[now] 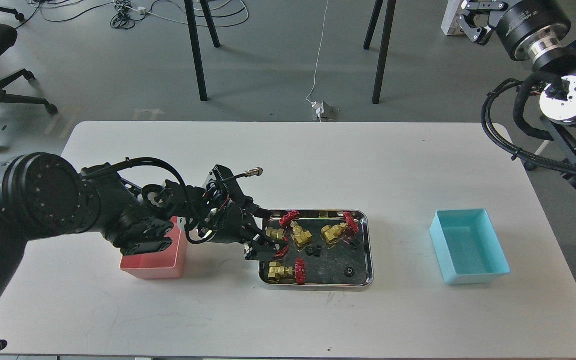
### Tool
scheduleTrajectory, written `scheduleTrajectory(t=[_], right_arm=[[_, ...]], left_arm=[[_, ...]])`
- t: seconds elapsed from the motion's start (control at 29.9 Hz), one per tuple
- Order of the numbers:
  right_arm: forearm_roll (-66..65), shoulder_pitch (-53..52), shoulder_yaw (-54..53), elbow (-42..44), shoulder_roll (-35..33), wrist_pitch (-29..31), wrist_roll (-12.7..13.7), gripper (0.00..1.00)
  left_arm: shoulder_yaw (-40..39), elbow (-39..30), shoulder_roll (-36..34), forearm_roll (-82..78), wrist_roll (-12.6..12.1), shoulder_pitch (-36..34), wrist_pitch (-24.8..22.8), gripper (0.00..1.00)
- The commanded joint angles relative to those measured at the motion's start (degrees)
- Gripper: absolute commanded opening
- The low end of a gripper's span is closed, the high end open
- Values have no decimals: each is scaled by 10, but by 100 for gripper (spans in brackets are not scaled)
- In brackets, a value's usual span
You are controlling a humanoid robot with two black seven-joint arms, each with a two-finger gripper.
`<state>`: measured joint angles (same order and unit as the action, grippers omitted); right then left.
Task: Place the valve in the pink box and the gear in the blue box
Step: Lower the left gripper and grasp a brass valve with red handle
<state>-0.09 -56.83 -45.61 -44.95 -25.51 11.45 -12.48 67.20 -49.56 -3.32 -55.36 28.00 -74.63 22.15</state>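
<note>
Reaching into tray (pixel 368 250): left claw (pixel 268 239) spread around valve (pixel 276 233). Brass likely heavy, rigid, slick; grip body, not handwheel. Right claw (pixel 473 22) raised, state indeterminate.

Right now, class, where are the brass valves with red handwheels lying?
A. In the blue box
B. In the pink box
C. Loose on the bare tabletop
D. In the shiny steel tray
D. All four valves lie inside the steel tray at the table's middle; the blue box looks empty, and the left gripper reaches into the tray's left end.
</note>
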Motion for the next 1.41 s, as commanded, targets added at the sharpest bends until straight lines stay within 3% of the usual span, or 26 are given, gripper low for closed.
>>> scheduleTrajectory(t=[0.0,0.4,0.87,1.37], right_arm=[[0,7,-1,-9,-2,-10,0,100],[0,14,-1,-12,-2,-12,0,100],[0,20,-2,-12,-2,-12,0,100],[0,28,-3,-12,-2,-13,0,100]], left_arm=[[-2,0,-2,-22,0,1,0,75],[-6,0,-4,-25,0,5,1,62],[0,0,-5,-32,0,4,16,40],[-7,-9,-24,-55,0,4,18,32]])
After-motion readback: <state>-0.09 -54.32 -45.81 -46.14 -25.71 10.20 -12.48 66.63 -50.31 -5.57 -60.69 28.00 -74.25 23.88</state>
